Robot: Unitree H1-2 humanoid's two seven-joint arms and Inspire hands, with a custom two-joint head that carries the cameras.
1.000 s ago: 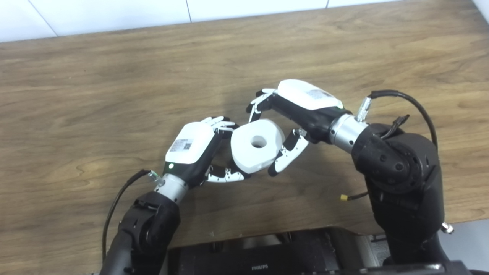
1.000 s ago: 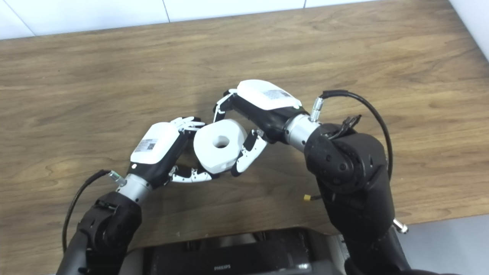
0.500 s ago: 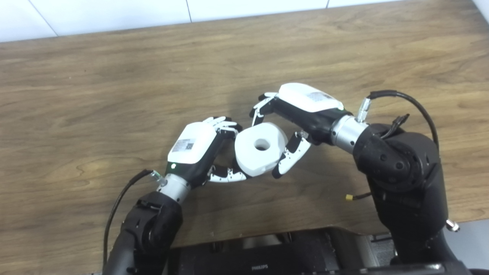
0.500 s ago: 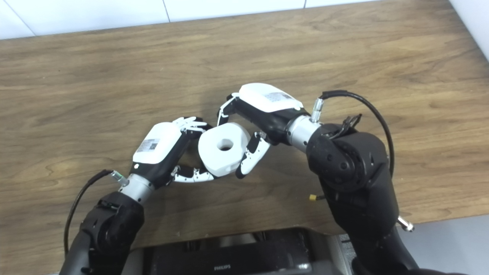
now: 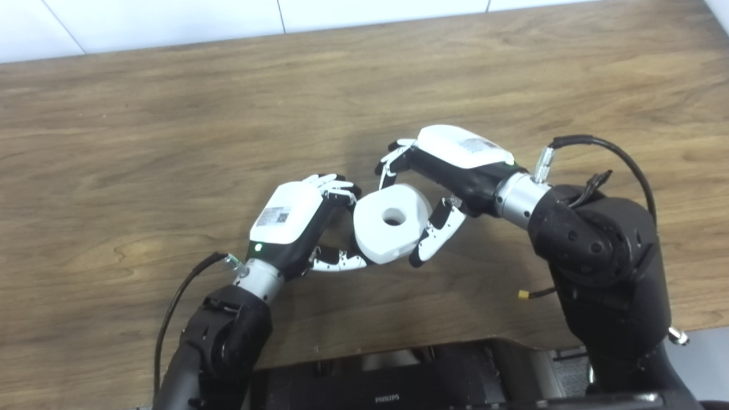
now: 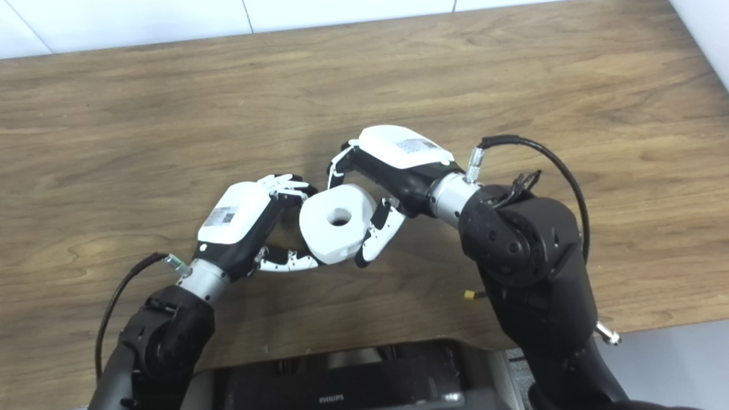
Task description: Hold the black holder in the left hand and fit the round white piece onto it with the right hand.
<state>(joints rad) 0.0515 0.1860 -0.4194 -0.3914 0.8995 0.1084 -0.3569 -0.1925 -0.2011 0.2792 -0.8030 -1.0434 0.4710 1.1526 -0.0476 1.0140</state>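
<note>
The round white piece (image 5: 390, 228), thick with a hole in its middle, hangs just above the wooden table (image 5: 171, 114) between my two hands. My right hand (image 5: 455, 162) grips it, fingers on its far rim and thumb on its right side. My left hand (image 5: 290, 219) is curled against the piece's left side, thumb reaching under it. A small black part (image 5: 343, 197) shows at the left fingertips; the black holder is otherwise hidden behind the hand and the white piece. The piece also shows in the right eye view (image 6: 337, 225).
A black cable (image 5: 603, 149) loops off my right wrist and another (image 5: 182, 290) trails from the left wrist. A black unit marked PHILIPS (image 5: 387, 387) sits below the table's near edge. A white wall (image 5: 171, 23) borders the far edge.
My right hand and the white piece have shifted a little right and down, and the piece now lies flatter. My left hand has followed slightly to the right, staying against it.
</note>
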